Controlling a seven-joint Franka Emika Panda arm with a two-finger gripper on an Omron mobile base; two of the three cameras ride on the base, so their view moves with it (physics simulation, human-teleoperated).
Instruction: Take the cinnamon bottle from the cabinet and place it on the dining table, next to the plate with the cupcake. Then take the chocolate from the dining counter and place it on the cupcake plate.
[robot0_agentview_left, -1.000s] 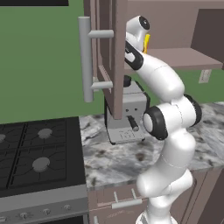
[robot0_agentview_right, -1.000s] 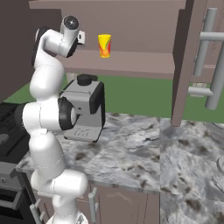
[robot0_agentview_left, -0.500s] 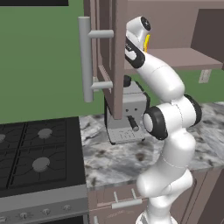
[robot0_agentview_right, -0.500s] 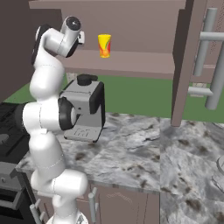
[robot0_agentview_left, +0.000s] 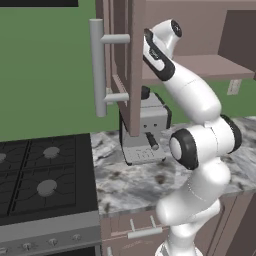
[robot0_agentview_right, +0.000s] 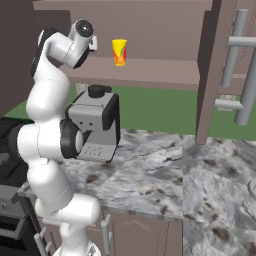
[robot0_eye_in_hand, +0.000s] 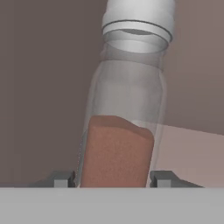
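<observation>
In the centre of the hand view, the cinnamon bottle (robot0_eye_in_hand: 124, 109) stands close before the camera, its grey cap toward the top of the frame and its reddish-brown powder low. The gripper (robot0_eye_in_hand: 115, 179) has its two fingertips (robot0_eye_in_hand: 62, 179) pressed against the glass at either side of the base, clamped on the bottle. In the right base view's upper left, the hand reaches onto the shelf of the cabinet (robot0_agentview_right: 150, 70), beside a yellow cup (robot0_agentview_right: 119, 52). To do this well, I'd lift slightly, draw straight out, and keep the bottle upright and clear of the open door (robot0_agentview_left: 122, 65).
</observation>
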